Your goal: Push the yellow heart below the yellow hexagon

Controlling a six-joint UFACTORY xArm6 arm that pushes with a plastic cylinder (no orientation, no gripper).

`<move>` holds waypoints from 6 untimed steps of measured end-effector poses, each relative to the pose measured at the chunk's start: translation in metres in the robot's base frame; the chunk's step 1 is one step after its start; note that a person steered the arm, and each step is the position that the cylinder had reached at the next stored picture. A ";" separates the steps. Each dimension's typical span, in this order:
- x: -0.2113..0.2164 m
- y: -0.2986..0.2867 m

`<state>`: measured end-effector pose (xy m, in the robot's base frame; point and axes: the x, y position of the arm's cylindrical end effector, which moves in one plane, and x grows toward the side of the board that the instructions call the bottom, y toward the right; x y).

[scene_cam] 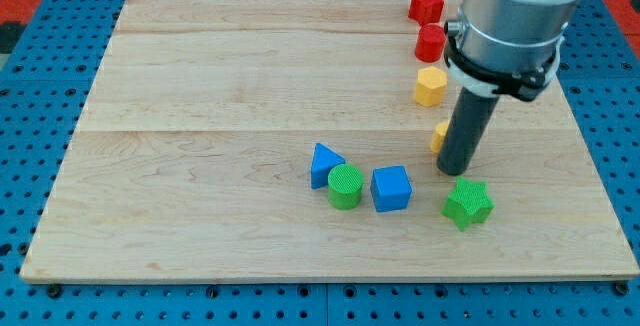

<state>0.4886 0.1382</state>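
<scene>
The yellow hexagon (430, 86) sits on the wooden board at the view's upper right. The yellow heart (439, 136) lies just below it, mostly hidden behind my rod; only its left edge shows. My tip (458, 171) rests on the board right at the heart's lower right side, seemingly touching it. The arm's grey body covers the area above the rod.
A red star (426, 6) and a red cylinder (431, 42) stand above the hexagon. A blue triangle (324, 164), a green cylinder (345, 186) and a blue cube (391, 188) cluster in the lower middle. A green star (468, 203) lies just below my tip.
</scene>
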 end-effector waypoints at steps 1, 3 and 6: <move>-0.020 -0.005; -0.010 0.060; -0.010 0.048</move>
